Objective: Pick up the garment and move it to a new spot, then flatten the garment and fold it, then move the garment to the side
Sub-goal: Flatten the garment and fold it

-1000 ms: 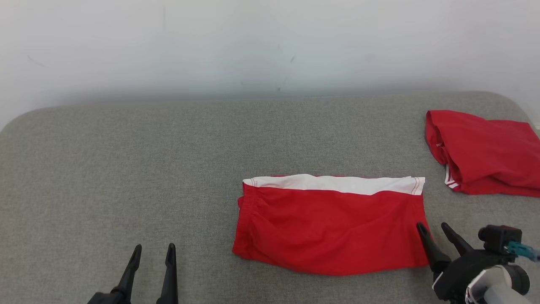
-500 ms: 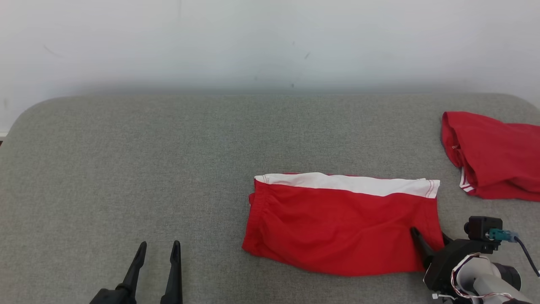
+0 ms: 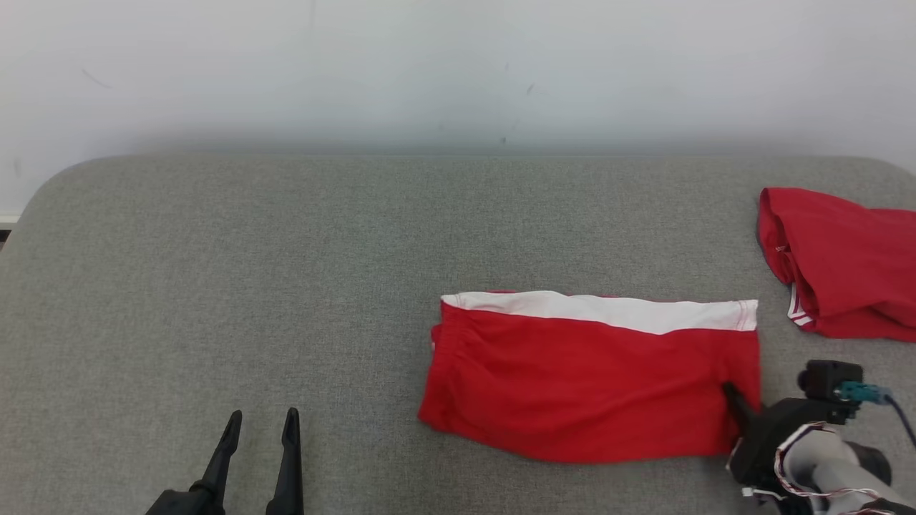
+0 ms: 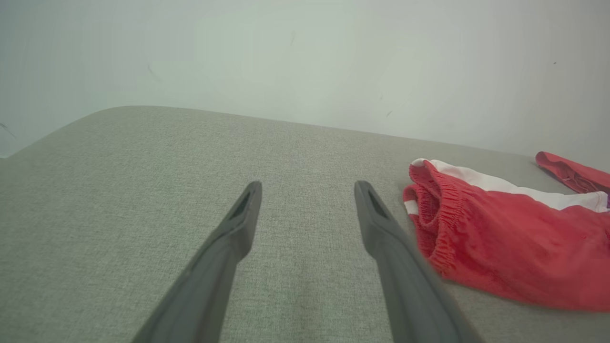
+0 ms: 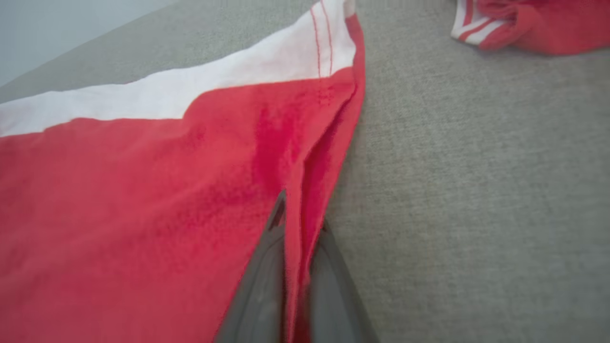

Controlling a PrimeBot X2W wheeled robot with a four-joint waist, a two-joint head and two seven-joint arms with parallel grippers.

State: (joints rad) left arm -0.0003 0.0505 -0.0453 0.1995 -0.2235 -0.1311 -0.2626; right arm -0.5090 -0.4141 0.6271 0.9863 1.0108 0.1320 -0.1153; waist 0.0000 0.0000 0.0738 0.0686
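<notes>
Folded garment flat on counter, right of centre. Right fingers clamped on its right edge; left fingers spread apart, empty, over bare counter well left of it. All layers to be kept pinched; right end best lifted and folded over to the left, other red garment avoided.

Place: bare, lab-like indoor room
Backdrop: plain white wall, faintly scuffed, across the upper frame
Surface: grey fabric-covered worktop, rounded corners

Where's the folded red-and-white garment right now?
In the head view the folded garment lies right of centre on the grey surface, its right edge pinched by the right gripper, with a second red garment further right.
</notes>
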